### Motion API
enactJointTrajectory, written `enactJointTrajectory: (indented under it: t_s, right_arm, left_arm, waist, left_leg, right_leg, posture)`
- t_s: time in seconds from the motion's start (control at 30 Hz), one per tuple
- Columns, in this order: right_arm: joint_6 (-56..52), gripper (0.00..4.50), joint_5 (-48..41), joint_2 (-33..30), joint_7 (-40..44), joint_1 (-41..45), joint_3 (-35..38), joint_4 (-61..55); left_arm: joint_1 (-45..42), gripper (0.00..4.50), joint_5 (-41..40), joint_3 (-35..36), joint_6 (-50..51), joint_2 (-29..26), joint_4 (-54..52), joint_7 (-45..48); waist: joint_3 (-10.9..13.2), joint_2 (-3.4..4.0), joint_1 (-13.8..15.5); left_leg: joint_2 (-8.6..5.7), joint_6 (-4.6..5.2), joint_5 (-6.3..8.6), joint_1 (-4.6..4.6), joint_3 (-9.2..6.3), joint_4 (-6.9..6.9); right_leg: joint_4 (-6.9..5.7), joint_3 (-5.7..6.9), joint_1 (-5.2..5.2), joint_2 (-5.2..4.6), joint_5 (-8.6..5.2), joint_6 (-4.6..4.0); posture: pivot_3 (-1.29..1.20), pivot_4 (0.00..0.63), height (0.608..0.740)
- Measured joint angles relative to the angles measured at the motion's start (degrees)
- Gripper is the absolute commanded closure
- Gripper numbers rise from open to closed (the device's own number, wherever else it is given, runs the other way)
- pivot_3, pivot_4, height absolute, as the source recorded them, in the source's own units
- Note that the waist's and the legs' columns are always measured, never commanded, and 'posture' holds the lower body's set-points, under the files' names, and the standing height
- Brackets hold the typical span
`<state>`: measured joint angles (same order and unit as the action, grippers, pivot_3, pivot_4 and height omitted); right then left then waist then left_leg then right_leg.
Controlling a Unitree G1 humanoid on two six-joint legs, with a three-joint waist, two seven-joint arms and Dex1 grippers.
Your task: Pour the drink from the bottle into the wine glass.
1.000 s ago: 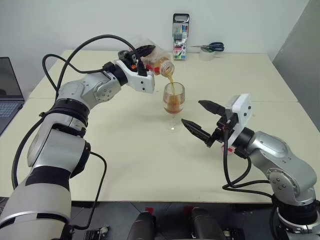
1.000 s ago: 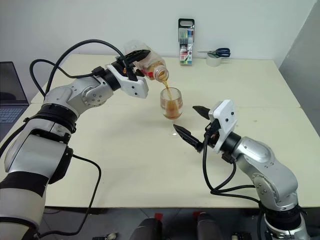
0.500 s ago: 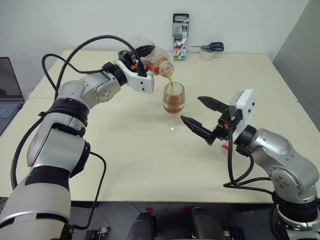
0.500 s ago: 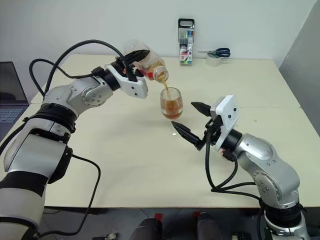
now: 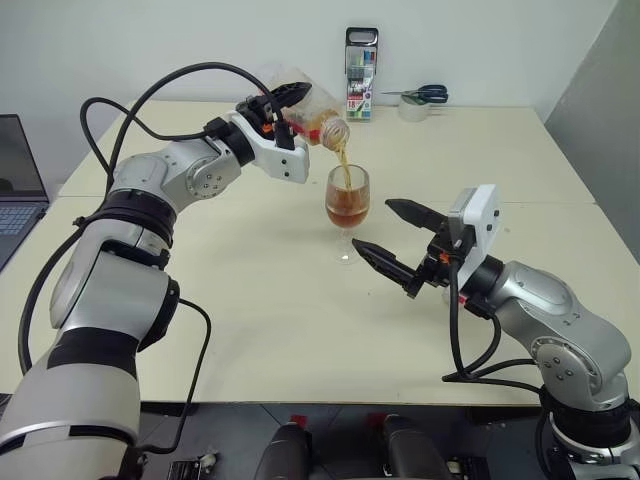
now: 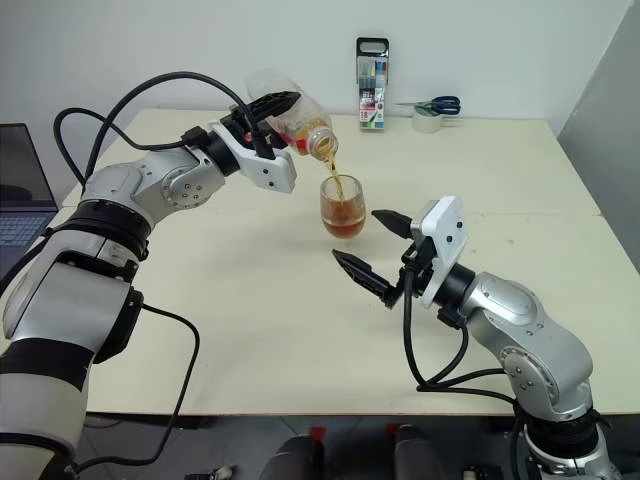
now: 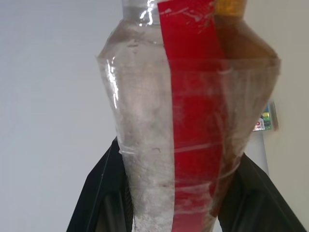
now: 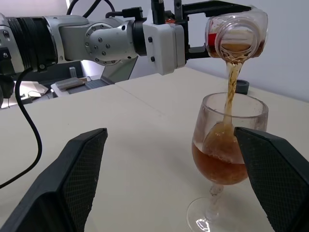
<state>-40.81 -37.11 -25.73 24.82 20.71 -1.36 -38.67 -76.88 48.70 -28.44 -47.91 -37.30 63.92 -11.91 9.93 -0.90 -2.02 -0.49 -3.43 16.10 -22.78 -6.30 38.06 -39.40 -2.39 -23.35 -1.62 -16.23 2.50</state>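
One bottle (image 5: 305, 112), tipped mouth-down above one wine glass (image 5: 347, 200), with a thin amber stream of drink (image 8: 231, 92) falling into the bowl, roughly half full. Glass upright on its foot near the middle of the table (image 5: 300, 320). Bottle clamped tight between the two fingers of the left gripper (image 5: 283, 100). To the right of the glass, right gripper (image 5: 392, 238) spread wide, holding nothing, fingers apart from the glass. Farther back: one pack of markers (image 5: 361, 74), one pair of scissors (image 5: 425, 95), one roll of tape (image 5: 412, 109). One laptop (image 5: 18, 180) at the left edge.
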Motion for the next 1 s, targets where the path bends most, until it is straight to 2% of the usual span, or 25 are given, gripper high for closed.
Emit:
enactJointTrajectory:
  t_s: [0.3, 0.47, 0.83, 0.9, 1.0]
  right_arm:
    - [0.04, 0.0, 0.02, -0.04, 0.05, -1.25, -0.65, -0.13]
    - [0.28, 0.0, 0.15, 0.0, 0.05, -1.28, -1.08, -0.14]
    - [1.62, 0.0, 2.15, 1.47, -0.07, -1.02, -2.22, 0.02]
    - [1.67, 0.0, 2.36, 1.65, -0.09, -0.57, -2.24, 0.08]
    - [1.65, 0.0, 2.8, 1.9, -0.06, 0.75, -2.63, 0.2]
  left_arm:
    - [0.01, 2.79, -0.45, 0.0, 0.07, 0.04, 0.0, 0.36]
    - [0.44, 2.79, -4.08, 1.14, 0.33, 1.3, 0.13, 4.25]
    - [7.19, 2.79, -19.15, 8.92, 4.99, 4.71, -3.25, 19.83]
    - [8.59, 2.79, -22.48, 11.03, 7.48, 5.5, -5.07, 22.83]
    - [12.01, 2.79, -31.76, 17.19, 15.91, 7.75, -10.51, 28.41]
  waist:
    - [0.0, 0.0, 0.0]
    - [0.0, 0.0, -0.02]
    - [0.0, 0.0, -0.69]
    - [0.0, 0.0, -0.72]
    - [0.0, 0.0, -0.98]
  left_leg:
    - [0.0, 0.0, 0.0, 0.0, 0.0, 0.01]
    - [-0.01, 0.0, 0.0, 0.0, 0.0, 0.02]
    - [0.0, -0.01, 0.0, 0.01, -0.03, 0.03]
    - [0.0, -0.01, -0.01, 0.0, -0.04, 0.05]
    - [0.02, -0.02, -0.01, 0.02, -0.05, 0.07]
  right_leg:
    - [-0.04, -0.01, -0.01, 0.0, 0.0, 0.0]
    - [-0.04, -0.01, -0.01, 0.0, 0.0, 0.0]
    - [-0.11, 0.0, -0.04, 0.0, 0.0, 0.0]
    - [-0.12, 0.0, -0.04, 0.0, 0.0, 0.0]
    - [-0.17, 0.01, -0.04, -0.01, 0.0, 0.0]
  posture:
    - [0.0, 0.15, 0.74]
    - [0.0, 0.15, 0.74]
    - [0.0, 0.15, 0.74]
    - [0.0, 0.15, 0.74]
    - [0.0, 0.15, 0.74]
